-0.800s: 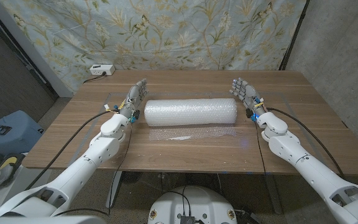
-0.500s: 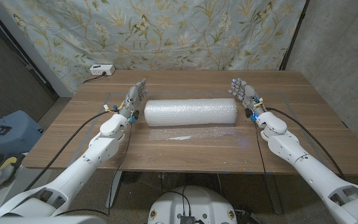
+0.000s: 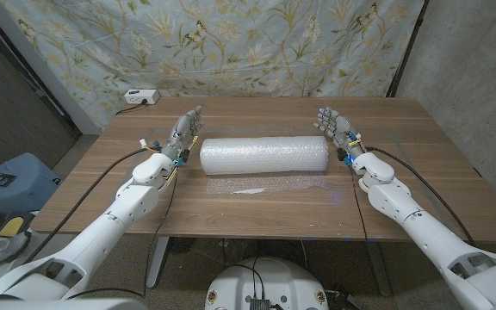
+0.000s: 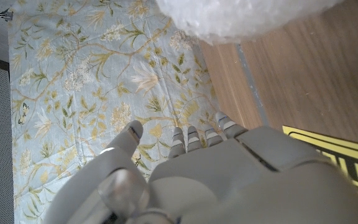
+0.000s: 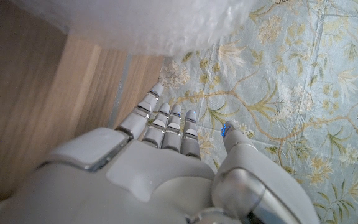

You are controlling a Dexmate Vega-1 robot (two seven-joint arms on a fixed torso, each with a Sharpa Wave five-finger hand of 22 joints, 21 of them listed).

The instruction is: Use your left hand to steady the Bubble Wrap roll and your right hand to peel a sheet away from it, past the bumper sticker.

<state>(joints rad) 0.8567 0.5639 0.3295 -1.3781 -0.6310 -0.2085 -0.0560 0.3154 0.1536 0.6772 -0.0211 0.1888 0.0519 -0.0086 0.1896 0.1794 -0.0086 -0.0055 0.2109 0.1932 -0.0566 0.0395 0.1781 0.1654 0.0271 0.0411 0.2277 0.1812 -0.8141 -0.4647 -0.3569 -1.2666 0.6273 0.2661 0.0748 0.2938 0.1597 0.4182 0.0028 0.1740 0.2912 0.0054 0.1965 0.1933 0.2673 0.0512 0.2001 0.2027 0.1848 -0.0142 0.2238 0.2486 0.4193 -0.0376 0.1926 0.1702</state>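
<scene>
The Bubble Wrap roll [image 3: 264,155] lies on its side on the tabletop [image 3: 420,172], right between my two hands. My left hand [image 3: 182,138] waits just beside one end, fingers apart, holding nothing. My right hand [image 3: 337,133] waits near the other end, open and empty too. I think they stand ready, one to hold, one to peel.

From my left wrist, the roll [image 4: 241,15] sits just past my fingertips [image 4: 194,138], not touching.

From my right wrist, the roll [image 5: 148,22] is just ahead of my open fingers [image 5: 166,121].
</scene>
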